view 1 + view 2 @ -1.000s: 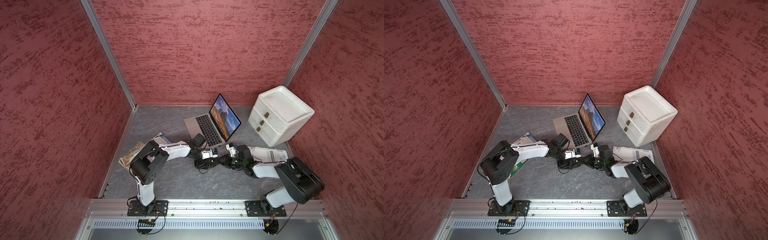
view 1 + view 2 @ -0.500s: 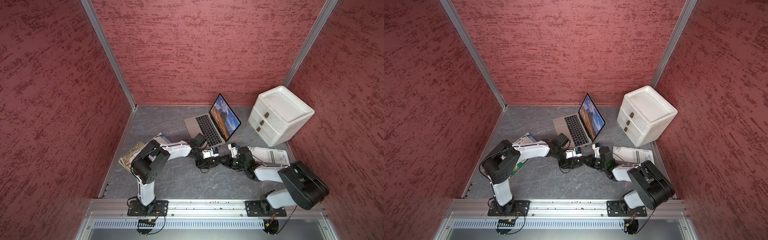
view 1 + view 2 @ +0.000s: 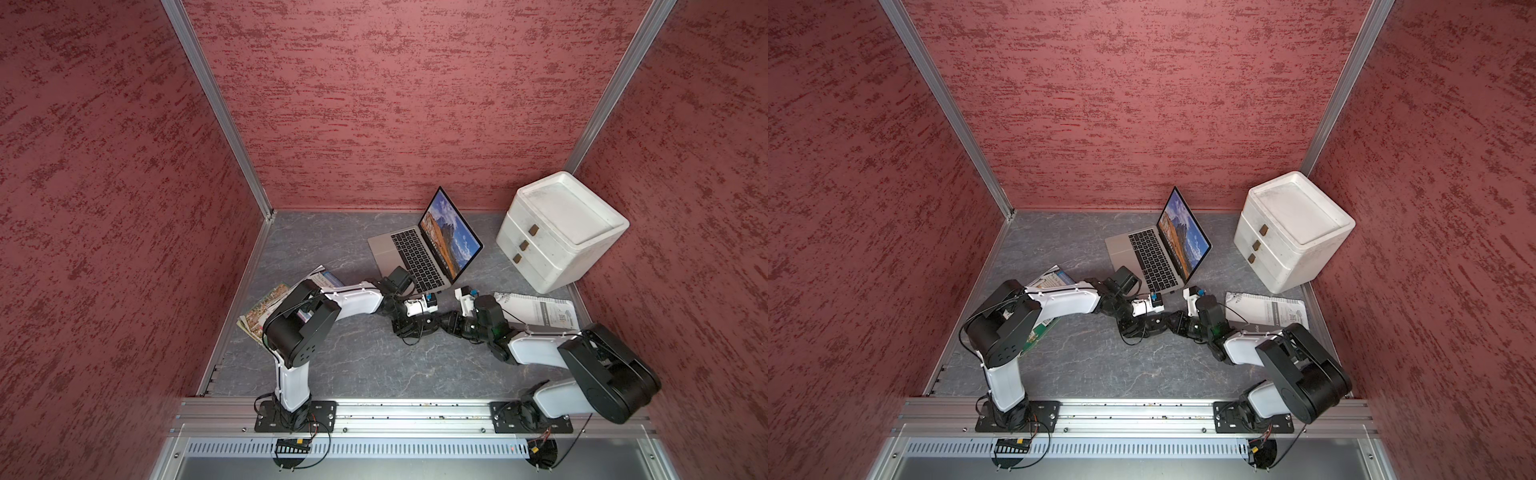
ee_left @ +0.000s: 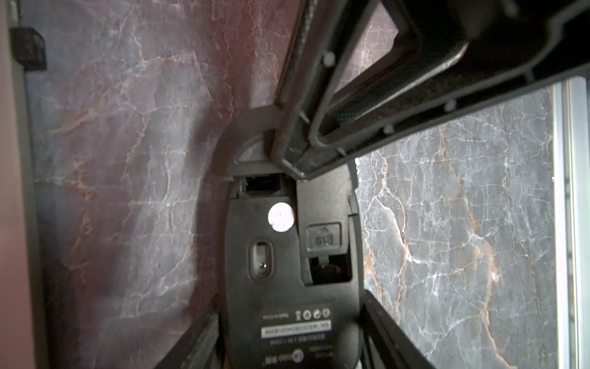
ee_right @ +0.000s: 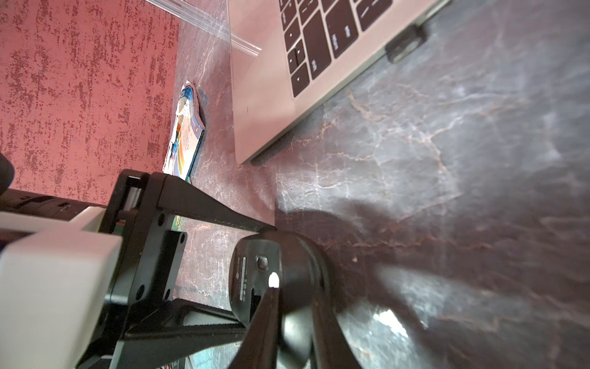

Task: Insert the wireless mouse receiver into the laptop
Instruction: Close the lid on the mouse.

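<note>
Upturned mouse (image 4: 289,255) held by left pincer (image 4: 292,306) above the centre of the counter (image 3: 357,365).
The right pincer (image 4: 292,161) is set narrow at the mouse's slot; the wireless mouse receiver cannot be made out there. The laptop (image 3: 415,257) is stood open by the far edge.

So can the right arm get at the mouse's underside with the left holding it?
Likely yes: the left gripper grips the mouse by its sides, underside bare, and the right gripper sits at its slot end.

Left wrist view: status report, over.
Left end effector clamps upturned mouse; right end effector at its open underside. Receiver unclear; black stub on laptop's edge. Nothing blocking.
</note>
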Controlling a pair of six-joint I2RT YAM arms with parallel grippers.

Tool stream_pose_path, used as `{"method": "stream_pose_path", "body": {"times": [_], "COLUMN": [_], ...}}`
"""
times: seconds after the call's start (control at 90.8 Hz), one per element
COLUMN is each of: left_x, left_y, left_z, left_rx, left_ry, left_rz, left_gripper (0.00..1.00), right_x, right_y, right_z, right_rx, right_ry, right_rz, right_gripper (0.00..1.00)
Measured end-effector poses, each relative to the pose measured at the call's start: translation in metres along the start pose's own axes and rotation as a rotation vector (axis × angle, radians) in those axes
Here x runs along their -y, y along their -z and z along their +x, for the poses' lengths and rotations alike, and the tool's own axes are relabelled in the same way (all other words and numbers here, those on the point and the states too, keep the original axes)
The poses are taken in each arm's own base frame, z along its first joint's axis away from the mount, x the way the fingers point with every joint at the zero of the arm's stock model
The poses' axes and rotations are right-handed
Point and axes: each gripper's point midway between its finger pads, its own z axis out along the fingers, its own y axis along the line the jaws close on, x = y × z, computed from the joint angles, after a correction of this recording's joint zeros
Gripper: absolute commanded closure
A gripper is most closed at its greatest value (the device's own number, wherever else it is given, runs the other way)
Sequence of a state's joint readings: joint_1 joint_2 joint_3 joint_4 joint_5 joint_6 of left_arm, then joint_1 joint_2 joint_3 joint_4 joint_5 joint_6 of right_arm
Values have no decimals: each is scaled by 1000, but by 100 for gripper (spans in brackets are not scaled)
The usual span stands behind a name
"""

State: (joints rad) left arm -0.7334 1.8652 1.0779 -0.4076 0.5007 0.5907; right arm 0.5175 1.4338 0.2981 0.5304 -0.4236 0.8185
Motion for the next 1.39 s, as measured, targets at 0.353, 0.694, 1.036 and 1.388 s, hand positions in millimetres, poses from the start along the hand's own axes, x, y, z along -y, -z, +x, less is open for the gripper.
{"method": "stream_pose_path", "body": {"times": [0.353,0.694,1.036,1.388], "left_x": [1,1,1,1], "left_y": [-1,-1,-2,-2], "left_z": [-1,-1,-1,0], "left_rx": [6,2,0,-3], "left_ry": [-2,-14,-16,-24], "left_rz": [7,3,1,-1], "left_gripper": [74,73,73,72], "right_x": [1,10,8,7], "right_y": [3,1,0,-4], "right_z": [4,7,9,12], "right_rx": [7,-15,-30,-55], "right_ry": [17,28,35,41], "right_rz": [41,76,72,61], "right_gripper": [72,68,67,52]}}
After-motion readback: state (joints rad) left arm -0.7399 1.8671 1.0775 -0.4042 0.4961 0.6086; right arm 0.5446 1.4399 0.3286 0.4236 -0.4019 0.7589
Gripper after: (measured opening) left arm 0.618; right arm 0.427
